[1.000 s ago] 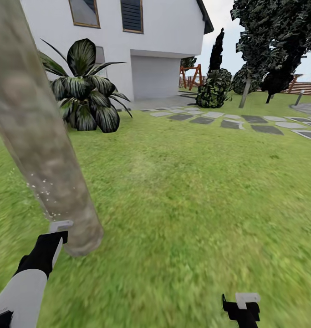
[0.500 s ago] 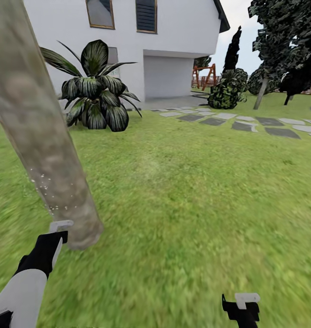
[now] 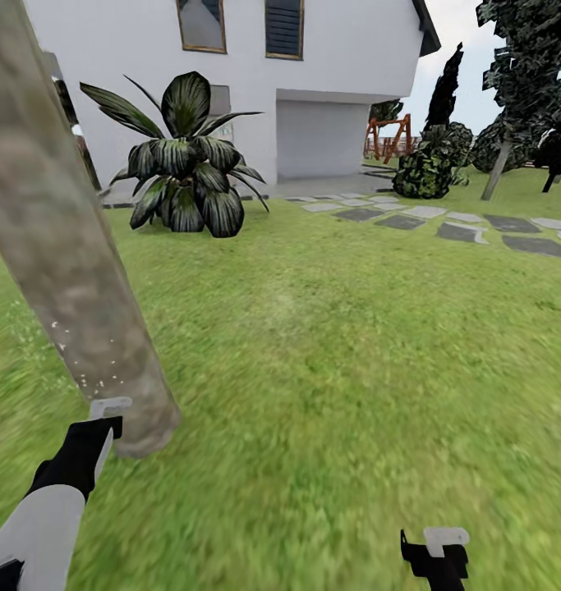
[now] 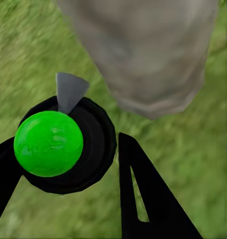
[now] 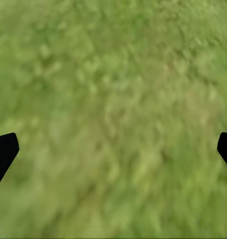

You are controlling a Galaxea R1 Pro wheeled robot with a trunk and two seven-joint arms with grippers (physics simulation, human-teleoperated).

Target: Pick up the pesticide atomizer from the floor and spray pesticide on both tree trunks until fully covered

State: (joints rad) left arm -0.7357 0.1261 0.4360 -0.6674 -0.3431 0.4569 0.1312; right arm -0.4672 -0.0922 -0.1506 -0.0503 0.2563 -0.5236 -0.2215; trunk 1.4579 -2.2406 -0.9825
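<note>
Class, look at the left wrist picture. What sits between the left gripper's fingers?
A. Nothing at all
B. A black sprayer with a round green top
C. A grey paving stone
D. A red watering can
B: the black atomizer, with its round green top, sits between the left gripper fingers, near the tree trunk.

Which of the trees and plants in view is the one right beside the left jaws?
The thick pale mottled tree trunk, leaning up just past the left gripper. The striped-leaf plant and the dark bushy trees stand far off by the white house.
</note>
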